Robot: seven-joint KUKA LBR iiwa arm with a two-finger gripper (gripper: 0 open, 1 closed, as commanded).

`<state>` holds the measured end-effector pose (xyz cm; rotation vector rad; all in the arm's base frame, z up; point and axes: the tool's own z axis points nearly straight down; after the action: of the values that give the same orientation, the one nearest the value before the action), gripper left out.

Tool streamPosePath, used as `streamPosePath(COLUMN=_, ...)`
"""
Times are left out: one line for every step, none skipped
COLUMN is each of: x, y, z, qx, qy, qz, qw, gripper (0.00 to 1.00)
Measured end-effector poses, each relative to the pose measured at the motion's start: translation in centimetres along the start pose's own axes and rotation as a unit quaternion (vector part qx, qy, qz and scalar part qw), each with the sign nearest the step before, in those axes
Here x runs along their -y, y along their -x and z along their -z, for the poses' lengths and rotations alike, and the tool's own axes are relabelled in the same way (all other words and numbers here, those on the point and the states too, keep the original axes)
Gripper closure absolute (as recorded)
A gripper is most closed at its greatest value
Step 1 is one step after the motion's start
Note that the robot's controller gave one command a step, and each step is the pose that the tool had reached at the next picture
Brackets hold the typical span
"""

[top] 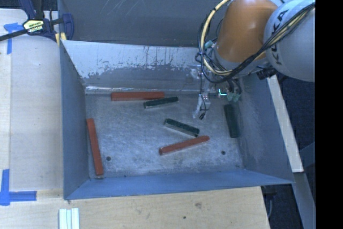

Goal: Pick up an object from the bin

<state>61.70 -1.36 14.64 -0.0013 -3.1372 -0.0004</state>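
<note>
Currently the gripper (pixel 202 110) hangs low inside the grey metal bin (pixel 161 186), right of centre and near the back wall; its tip sits over bare floor and touches no stick that can be made out; whether it is spread or closed cannot be told. Nothing is seen held, so the pick is judged not yet made; step in hand: settling on a target and lining up.

Contents: six loose sticks, well spread, no heap.
- Nearest the gripper: a mid-floor dark green stick (pixel 181 126), lying slantwise just left of the tip and toward the front.
- A right-hand dark stick (pixel 231 119), nearly parallel to the right wall, just right of the tip.
- A rear dark green stick (pixel 161 102), its left end close by a rear red-brown stick (pixel 138 96) along the back edge.
- Further off: a front red-brown stick (pixel 184 145), slanted; a left red-brown stick (pixel 95 146) along the left wall.

Judgement: the mid-floor dark green stick looks the best target; it lies clear on all sides, whereas the right-hand dark stick sits close to the sloped wall.

To do it well:
- centre over the stick's middle;
- turn the wrist so the closing direction crosses its narrow width, not its length;
- go down to the floor before closing;
- lift straight up.

Risk: a grip near one end would probably let the stick swing or slip out.
</note>
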Motion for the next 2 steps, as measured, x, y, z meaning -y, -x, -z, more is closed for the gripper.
streamPosePath(x=-8.8, y=-1.8, z=-7.6, qx=0.0040, qy=0.001, qz=0.094, qw=0.9955, gripper=0.00)
streamPosePath(x=-5.6, y=0.6, z=-7.6, qx=0.0044, qy=0.000, qz=-0.018, qw=0.9998, gripper=0.00)
